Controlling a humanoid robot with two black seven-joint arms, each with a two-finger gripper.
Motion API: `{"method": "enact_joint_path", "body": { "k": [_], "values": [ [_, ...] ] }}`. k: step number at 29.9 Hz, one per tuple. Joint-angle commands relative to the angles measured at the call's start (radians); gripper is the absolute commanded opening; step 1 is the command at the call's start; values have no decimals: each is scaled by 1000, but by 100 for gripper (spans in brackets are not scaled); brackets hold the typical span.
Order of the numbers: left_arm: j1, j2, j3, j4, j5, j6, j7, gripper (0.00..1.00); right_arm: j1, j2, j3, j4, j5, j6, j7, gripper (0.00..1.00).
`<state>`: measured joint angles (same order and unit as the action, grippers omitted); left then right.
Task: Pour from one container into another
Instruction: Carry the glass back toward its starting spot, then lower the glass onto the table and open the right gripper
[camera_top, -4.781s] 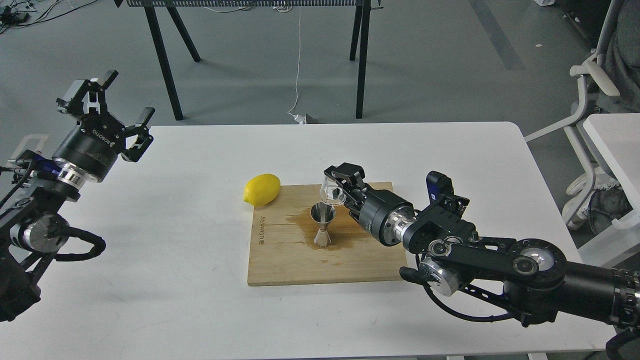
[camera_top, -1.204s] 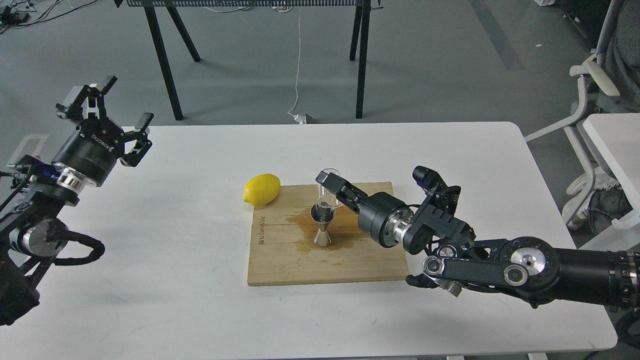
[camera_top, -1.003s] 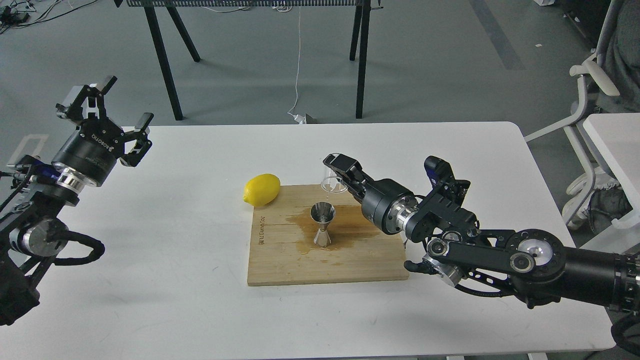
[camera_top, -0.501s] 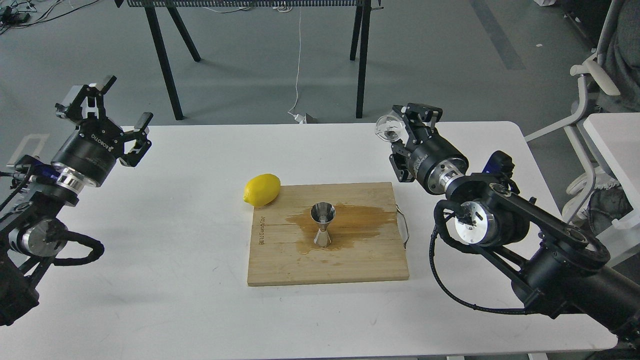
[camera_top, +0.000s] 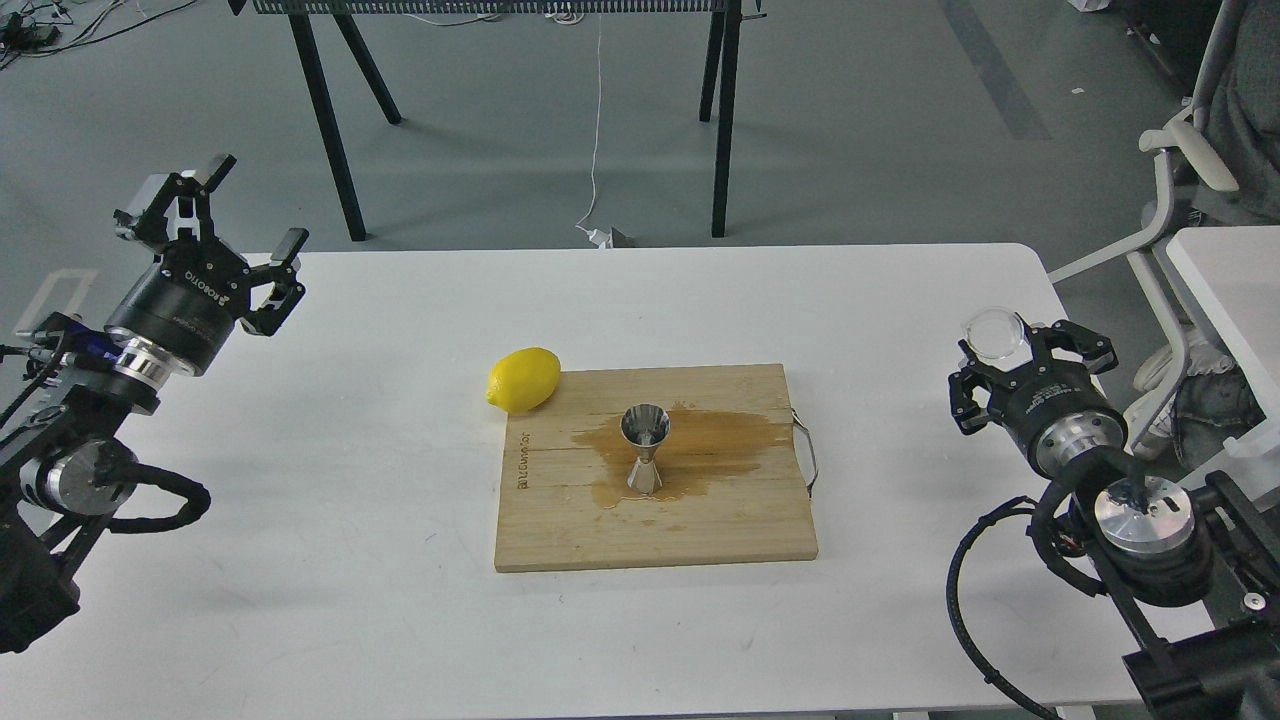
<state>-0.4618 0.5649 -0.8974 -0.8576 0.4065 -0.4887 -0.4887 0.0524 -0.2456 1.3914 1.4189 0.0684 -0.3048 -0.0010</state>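
the right gripper (camera_top: 1012, 345) is up over the right edge of the white counter (camera_top: 400, 600), well apart from the wooden cutting board (camera_top: 650, 530), with its jaws pointing up and away from the camera. the small clear glass cup (camera_top: 995, 333) sits at the tips of those jaws, and it looks as if they are closed on it, though the contact is hard to make out at this angle; the cup reads as empty. the steel jigger (camera_top: 644, 450) stands upright near the middle of the board, inside a brown wet stain (camera_top: 720, 445) that spreads across the wood around its foot and toward the board's right side. whether any liquid sits in the jigger's upper cone cannot be told from here. a lemon (camera_top: 524, 379) rests at the board's upper left corner, touching or just beside it. the left gripper (camera_top: 235, 240) hangs over the counter's left edge, its jaws spread wide and holding nothing. judging by the empty cup held away from the jigger, the pour itself seems done and the step in hand is the retreat. the next move likely calls for bringing the cup down upright onto a bare patch of counter and only then releasing it.
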Motion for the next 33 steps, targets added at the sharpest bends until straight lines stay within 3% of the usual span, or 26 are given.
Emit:
{"method": "enact_joint_path", "body": {
  "k": [1,15,33],
  "values": [
    [0,0,0,0,0,0,0,95,-35,0,21,-61,120,53,-1,51],
    [6,-8,0,0,1,0,0,95,0,72,20,-239,225,82,-40,51],
    [6,-8,0,0,1,0,0,95,27,89,9,-279,225,75,-40,61]
  ]
}}
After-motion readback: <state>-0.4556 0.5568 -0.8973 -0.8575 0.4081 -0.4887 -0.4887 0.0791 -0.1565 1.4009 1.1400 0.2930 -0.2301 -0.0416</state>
